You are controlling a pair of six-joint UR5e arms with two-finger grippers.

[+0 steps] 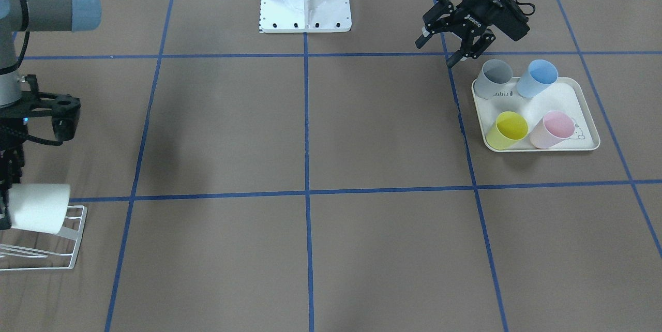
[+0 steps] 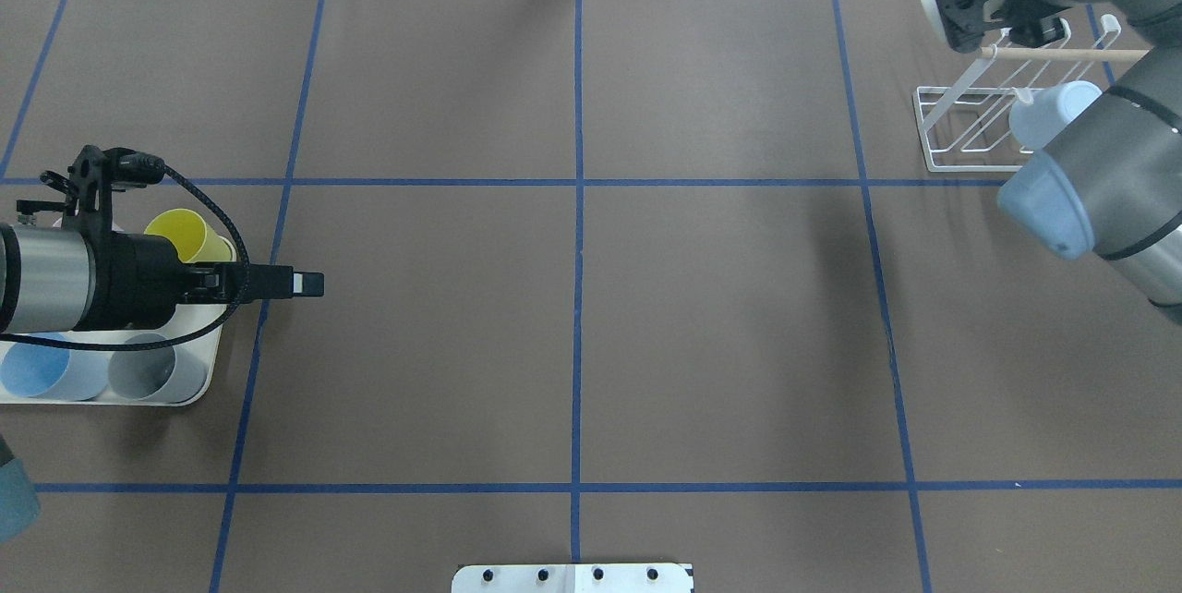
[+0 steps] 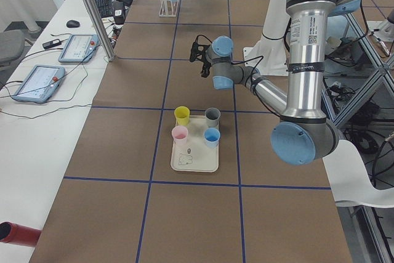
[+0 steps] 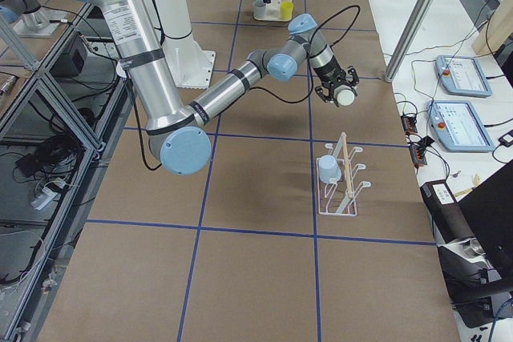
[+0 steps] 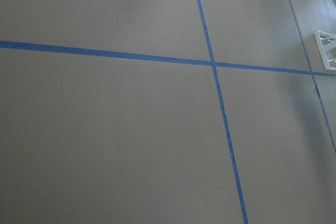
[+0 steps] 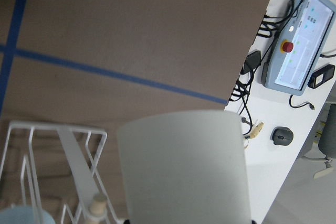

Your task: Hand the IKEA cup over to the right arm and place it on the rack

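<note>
Four plastic cups [image 1: 509, 130] stand in the cream tray [image 1: 549, 102] at the brown bench's [image 1: 388, 125] left end, the white wire rack [image 4: 342, 178] at its right.

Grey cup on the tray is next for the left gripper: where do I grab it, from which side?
Probably pinch the grey cup at its rim wall facing table centre, left gripper descending from above, one finger inside. It stands upright, mouth up; the blue cup and yellow cup crowd two other sides.

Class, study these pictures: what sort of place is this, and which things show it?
Probably a robotics lab: the left arm and right arm stand at a table marked with a blue tape grid, and control tablets with red stop buttons lie alongside.
</note>
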